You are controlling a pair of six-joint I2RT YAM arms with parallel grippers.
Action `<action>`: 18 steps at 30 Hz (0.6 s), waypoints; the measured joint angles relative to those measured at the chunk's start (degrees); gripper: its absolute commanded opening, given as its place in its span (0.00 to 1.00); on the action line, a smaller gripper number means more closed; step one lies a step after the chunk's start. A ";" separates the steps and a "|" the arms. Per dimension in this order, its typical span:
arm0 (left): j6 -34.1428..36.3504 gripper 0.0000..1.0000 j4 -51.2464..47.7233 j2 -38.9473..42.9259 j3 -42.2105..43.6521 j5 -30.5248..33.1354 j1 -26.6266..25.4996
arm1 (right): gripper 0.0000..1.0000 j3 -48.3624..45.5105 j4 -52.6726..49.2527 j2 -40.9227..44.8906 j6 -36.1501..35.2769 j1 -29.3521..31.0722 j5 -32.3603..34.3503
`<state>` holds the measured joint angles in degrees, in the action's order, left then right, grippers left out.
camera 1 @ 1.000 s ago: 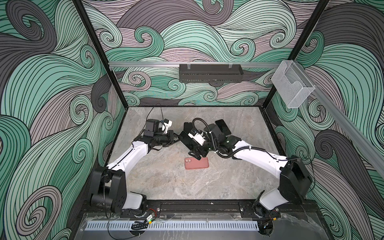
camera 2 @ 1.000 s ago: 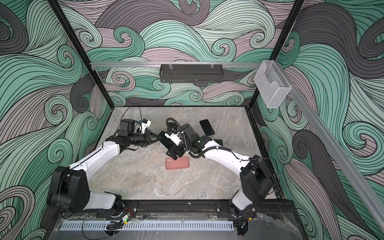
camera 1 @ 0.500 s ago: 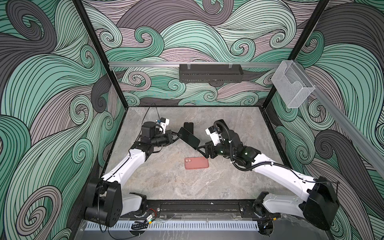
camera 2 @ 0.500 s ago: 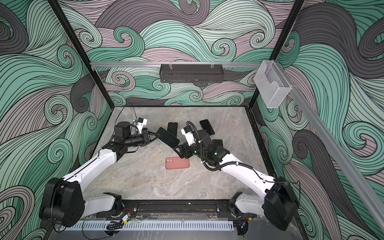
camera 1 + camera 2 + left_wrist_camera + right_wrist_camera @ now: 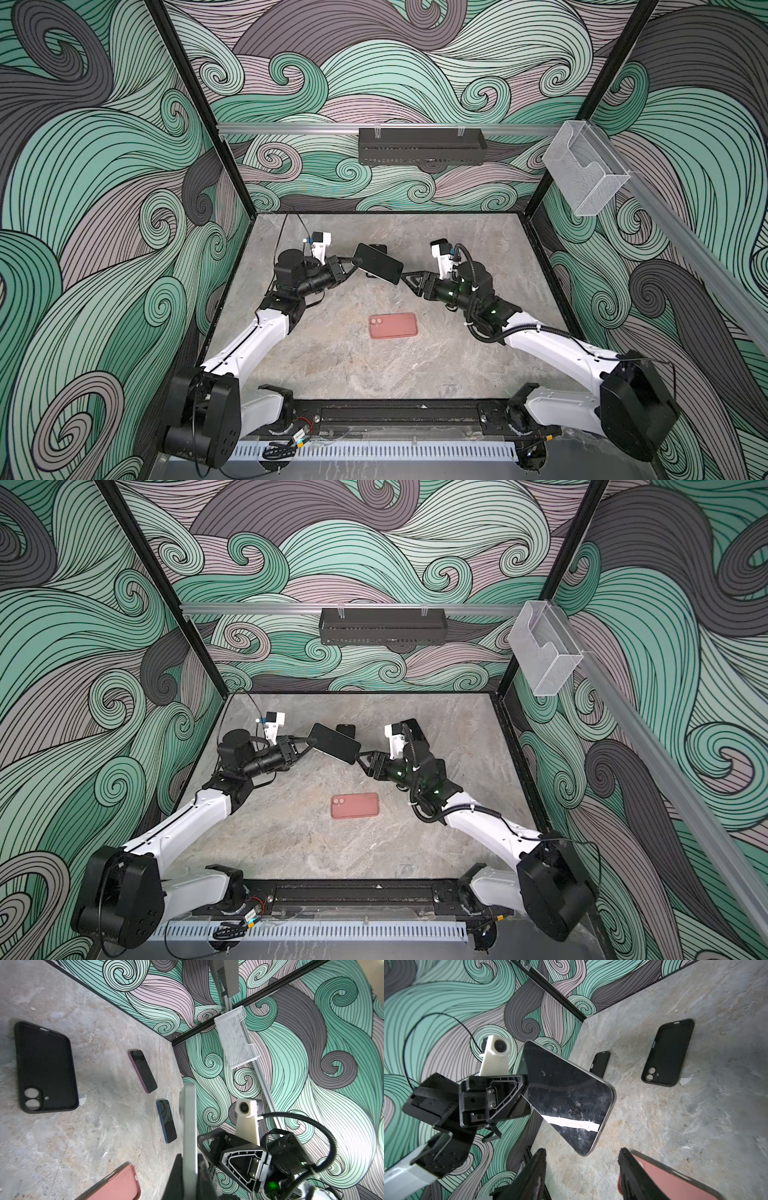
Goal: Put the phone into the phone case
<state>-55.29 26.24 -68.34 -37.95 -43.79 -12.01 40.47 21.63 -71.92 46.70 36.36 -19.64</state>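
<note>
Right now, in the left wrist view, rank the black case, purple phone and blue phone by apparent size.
1. black case: largest by far.
2. purple phone and blue phone look alike; no ranking.

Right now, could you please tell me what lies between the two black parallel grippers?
A black-screened, silver-edged phone: the left gripper clamps one end, the right gripper faces the other, in both top views.

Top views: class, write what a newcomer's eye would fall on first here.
A dark phone hangs in mid-air at the centre, clamped by the left fingers, with the open right fingers at its other end. Nearer the camera, a pink phone case lies flat on the grey table, amid swirling green walls.
</note>
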 measured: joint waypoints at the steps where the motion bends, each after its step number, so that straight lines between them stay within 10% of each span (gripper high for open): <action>1: -0.92 0.00 1.25 -0.02 0.09 -0.24 0.00 | 0.53 -0.17 1.42 -0.17 0.90 -0.02 -0.39; 18: -9.33 0.00 10.56 2.19 0.81 -1.95 0.00 | 0.44 -0.74 11.96 -2.73 7.87 -0.72 -3.80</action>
<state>-64.62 36.80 -66.15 -37.15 -45.74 -12.01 39.72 33.58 -74.65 54.57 35.64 -23.44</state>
